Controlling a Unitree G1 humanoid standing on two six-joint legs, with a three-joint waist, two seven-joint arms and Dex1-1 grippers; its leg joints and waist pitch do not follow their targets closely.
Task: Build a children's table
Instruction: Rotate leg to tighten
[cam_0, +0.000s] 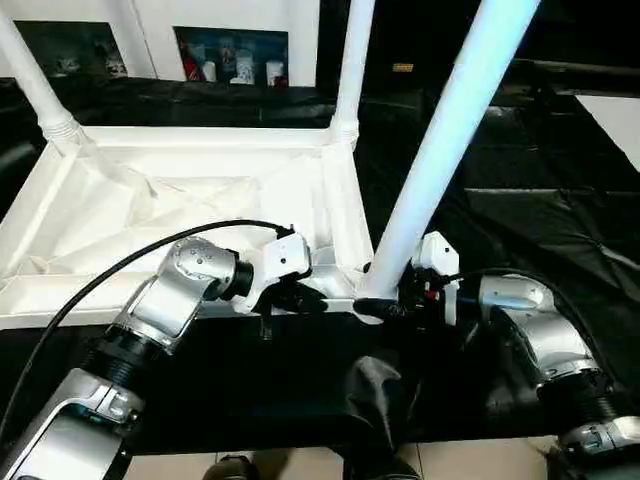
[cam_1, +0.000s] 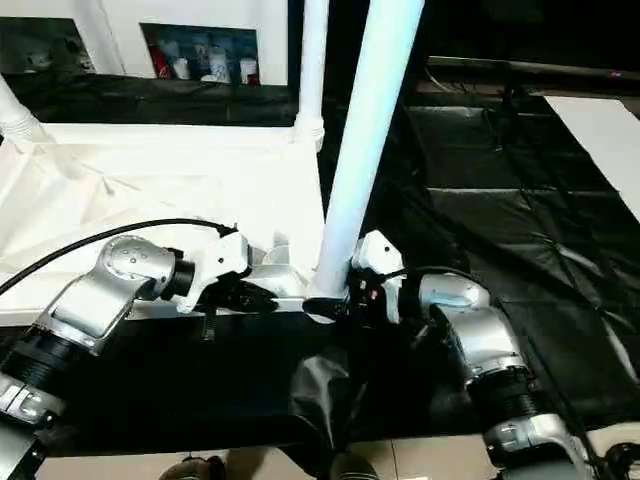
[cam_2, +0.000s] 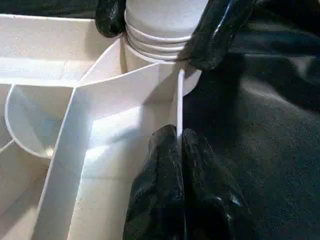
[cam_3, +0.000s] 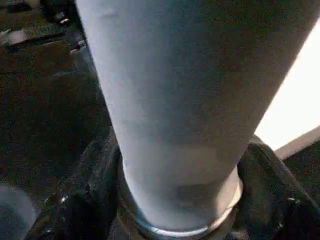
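Note:
The white tabletop (cam_0: 200, 135) lies upside down with its ribbed underside up. Two white legs (cam_0: 350, 60) (cam_0: 35, 85) stand in its far corner sockets. A third leg (cam_0: 440, 140) leans at the near right corner, its ribbed end (cam_2: 160, 30) at the socket. My right gripper (cam_0: 385, 305) is shut on the base of this leg, one black finger (cam_3: 95, 200) on each side. My left gripper (cam_0: 300, 298) is shut on the tabletop's thin rim wall (cam_2: 179, 100), just left of that corner.
Black sheeting (cam_0: 520, 200) covers the surface around the tabletop, with a crumpled fold (cam_0: 375, 390) at the near edge. A flat white board (cam_0: 615, 120) lies at the far right. A shelf with small items (cam_0: 230, 55) stands behind.

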